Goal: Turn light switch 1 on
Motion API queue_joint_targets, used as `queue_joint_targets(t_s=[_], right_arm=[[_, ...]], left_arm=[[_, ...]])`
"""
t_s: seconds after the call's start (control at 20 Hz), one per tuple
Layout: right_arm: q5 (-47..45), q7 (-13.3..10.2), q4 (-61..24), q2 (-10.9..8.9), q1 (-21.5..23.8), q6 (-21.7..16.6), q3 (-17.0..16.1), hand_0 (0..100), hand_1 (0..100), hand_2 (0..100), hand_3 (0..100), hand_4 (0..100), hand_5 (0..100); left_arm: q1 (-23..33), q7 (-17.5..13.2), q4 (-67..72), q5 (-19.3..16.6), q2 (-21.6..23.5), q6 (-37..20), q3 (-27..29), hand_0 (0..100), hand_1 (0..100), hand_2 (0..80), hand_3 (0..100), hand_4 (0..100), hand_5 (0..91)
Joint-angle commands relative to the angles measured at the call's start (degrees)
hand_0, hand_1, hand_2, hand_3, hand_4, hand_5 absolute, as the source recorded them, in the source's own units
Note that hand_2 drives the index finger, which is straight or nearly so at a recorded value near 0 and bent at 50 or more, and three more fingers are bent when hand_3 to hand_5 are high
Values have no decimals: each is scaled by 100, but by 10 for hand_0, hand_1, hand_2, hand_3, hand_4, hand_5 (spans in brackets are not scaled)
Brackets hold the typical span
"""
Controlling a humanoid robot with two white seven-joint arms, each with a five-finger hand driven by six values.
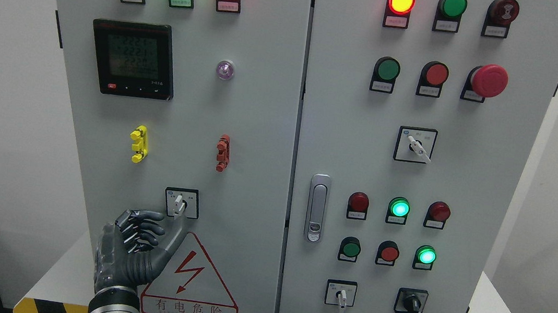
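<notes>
The left robot hand [134, 250] rose from the lower left against the left cabinet door [260, 138], its four fingers curled in and holding nothing, its thumb [175, 242] stretched up toward the light switch [181, 203]. That switch sat low on the door, below a yellow clip [138, 143] and a red clip [223, 153].

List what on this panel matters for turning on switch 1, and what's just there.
In play:
- left robot hand, thumb up by the switch
- rotary switch above the warning triangle

Not in play:
- digital meter
- emergency stop button
- door handle
- yellow clip
</notes>
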Motion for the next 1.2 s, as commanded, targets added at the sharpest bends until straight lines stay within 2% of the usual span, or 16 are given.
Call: queue_joint_targets(t_s=[0.0, 1.15], right_arm=[[-141, 1, 0, 0, 0, -1, 0, 0, 0, 0, 0, 0, 0], [-141, 1, 0, 0, 0, -9, 0, 0, 0, 0, 0, 0, 0]], left_arm=[[-60, -2, 68, 5, -22, 10, -41, 80, 783, 523, 768, 804, 696], [-148, 6, 147, -30, -31, 115, -58, 95, 762, 564, 820, 829, 732]])
